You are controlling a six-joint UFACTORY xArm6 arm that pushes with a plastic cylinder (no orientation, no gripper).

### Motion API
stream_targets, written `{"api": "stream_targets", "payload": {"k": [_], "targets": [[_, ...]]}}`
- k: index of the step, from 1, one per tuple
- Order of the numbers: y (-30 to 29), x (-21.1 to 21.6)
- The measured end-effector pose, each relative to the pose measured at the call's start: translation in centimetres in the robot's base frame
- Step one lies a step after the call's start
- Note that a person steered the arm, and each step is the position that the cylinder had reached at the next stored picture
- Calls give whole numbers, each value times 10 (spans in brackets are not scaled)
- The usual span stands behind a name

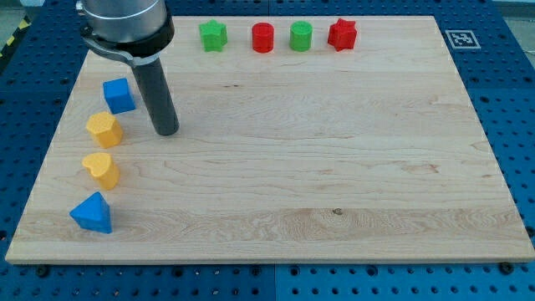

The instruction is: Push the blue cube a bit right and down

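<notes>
The blue cube [119,95] sits near the bench's [334,184] far left corner. My tip [168,130] rests just right of it and slightly nearer (the wrong side for pushing right and down), touching nothing; no hand exists to open or close.

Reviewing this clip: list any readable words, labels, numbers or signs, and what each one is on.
No words or numbers are readable.
Square black-and-white fiducial marker on the blue pegboard, off the wooden board's top right corner: a pattern, not text.
The blocks, including the blue cube, and my tip bear no markings.
</notes>
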State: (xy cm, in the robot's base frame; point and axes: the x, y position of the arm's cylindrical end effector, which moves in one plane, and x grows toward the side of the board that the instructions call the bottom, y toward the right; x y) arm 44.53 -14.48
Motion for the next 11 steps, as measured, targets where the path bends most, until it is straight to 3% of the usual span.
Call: {"api": "stream_targets", "payload": {"k": [2,4,6,7,8,9,11], "targets": [[6,-12],[21,-70],[-33,-116],[-104,-116],[-133,-95],[-133,-72],[-117,-68]]}}
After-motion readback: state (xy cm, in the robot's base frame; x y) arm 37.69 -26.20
